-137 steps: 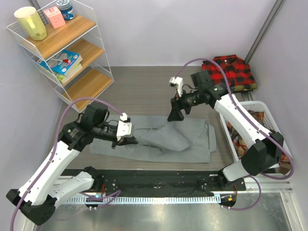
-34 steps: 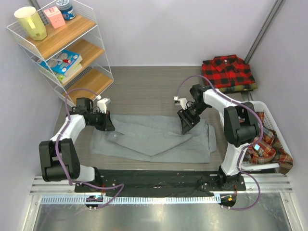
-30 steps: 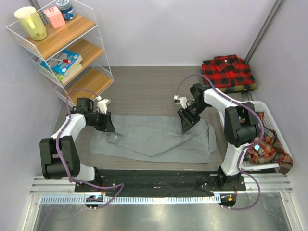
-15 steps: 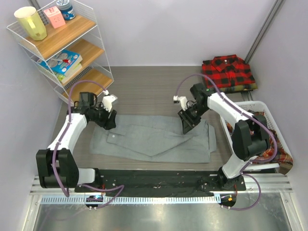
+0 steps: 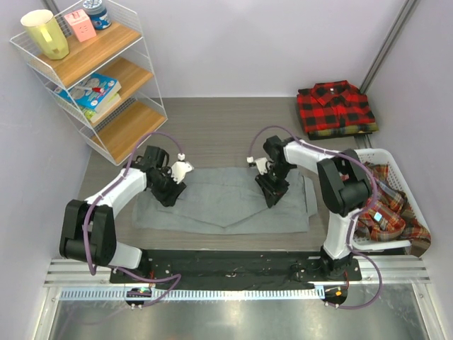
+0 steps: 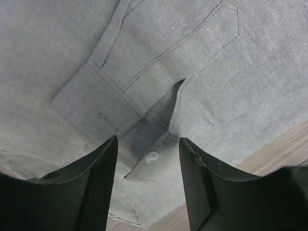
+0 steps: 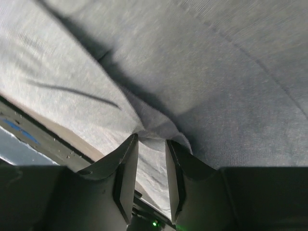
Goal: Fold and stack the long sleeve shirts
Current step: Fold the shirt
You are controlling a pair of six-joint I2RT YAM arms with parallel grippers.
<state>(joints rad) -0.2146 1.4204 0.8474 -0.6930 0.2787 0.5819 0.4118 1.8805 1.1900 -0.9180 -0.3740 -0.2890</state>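
Left gripper (image 6: 148,142): jaws stand about half apart with nothing between them, poised just above a buttoned cuff (image 6: 110,106), its button (image 6: 152,156) in the gap below. Right gripper (image 7: 150,140): jaws drawn narrow over a raised ridge of grey cloth, which lies loose beneath the parted tips. Both work on the grey shirt (image 5: 226,202), which lies spread flat on the table (image 5: 212,134) in front of the arm bases, sleeves laid inward across the body. Assessment: the cloth is thin, light and limp; it will sag and drag from any single hold and can slip out of a shallow pinch. Stitched, doubled parts such as cuff, placket and hem offer the firmest purchase, and two holds well apart should carry a fold evenly. A folded checked shirt (image 5: 338,106) sits at the far right; plaid shirts (image 5: 389,212) lie in the basket (image 5: 368,154).
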